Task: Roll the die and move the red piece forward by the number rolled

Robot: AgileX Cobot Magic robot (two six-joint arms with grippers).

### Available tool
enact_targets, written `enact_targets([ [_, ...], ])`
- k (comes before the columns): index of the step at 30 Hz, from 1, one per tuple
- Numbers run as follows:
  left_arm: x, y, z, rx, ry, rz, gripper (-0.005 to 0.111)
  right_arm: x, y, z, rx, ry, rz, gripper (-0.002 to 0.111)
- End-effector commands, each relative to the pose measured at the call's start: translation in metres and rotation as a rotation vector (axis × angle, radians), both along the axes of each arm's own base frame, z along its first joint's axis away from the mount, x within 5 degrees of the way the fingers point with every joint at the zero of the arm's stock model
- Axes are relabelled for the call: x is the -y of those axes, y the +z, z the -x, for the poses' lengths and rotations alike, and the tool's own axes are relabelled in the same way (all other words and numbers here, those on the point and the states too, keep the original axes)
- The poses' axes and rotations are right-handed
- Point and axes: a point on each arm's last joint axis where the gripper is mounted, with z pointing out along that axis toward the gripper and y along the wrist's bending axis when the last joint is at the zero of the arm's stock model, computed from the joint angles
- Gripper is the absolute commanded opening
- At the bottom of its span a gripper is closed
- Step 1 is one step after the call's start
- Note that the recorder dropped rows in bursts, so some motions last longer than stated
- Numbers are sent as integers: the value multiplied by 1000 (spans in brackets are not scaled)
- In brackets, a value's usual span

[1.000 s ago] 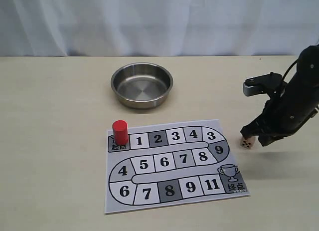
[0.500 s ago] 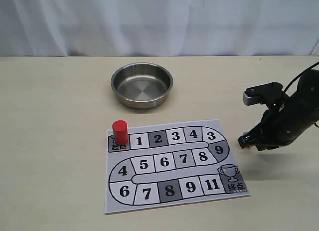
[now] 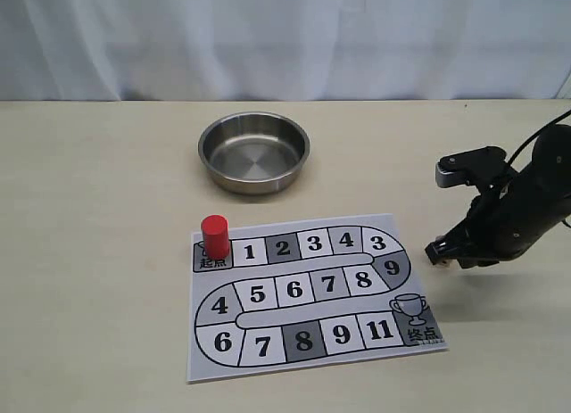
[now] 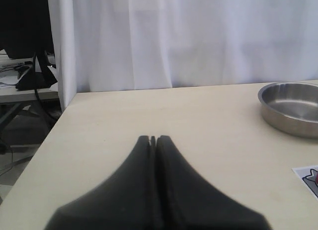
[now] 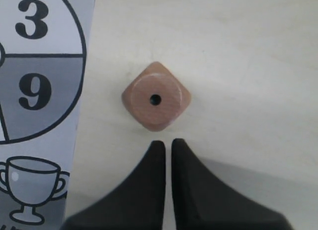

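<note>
Tan table (image 3: 107, 252) | black right pincer (image 5: 164, 143) is hanging closed by pinkish-tan cube die (image 5: 156, 97), exterior frame right | needing opening wide first

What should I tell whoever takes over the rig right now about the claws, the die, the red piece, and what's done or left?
Left claw: shut, empty, above bare table away from the die.
Right claw: shut, empty, tips just short of the die, not gripping it.
Die: on the table beside the board's grey 9 square, single pip up.
Red piece: upright on the start square.
Done: nothing that shows. I cannot tell whether that face counts as a roll.
Left: roll the die, read it, then advance the red piece by that count.
</note>
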Motion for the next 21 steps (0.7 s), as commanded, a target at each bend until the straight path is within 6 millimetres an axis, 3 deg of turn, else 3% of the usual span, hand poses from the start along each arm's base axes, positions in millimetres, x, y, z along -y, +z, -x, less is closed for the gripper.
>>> enact_targets([
  [1, 0, 3, 0, 22, -2, 10, 0, -1, 10, -2, -21, 31, 5, 4],
  [7, 0, 3, 0, 22, -2, 10, 0, -22, 35, -4, 6, 96, 3, 4],
  [13, 0, 3, 0, 22, -2, 10, 0, -67, 50, 2, 80, 234, -10, 5],
  [21, 0, 3, 0, 22, -2, 10, 0, -125, 56, 12, 222, 373, -77, 30],
])
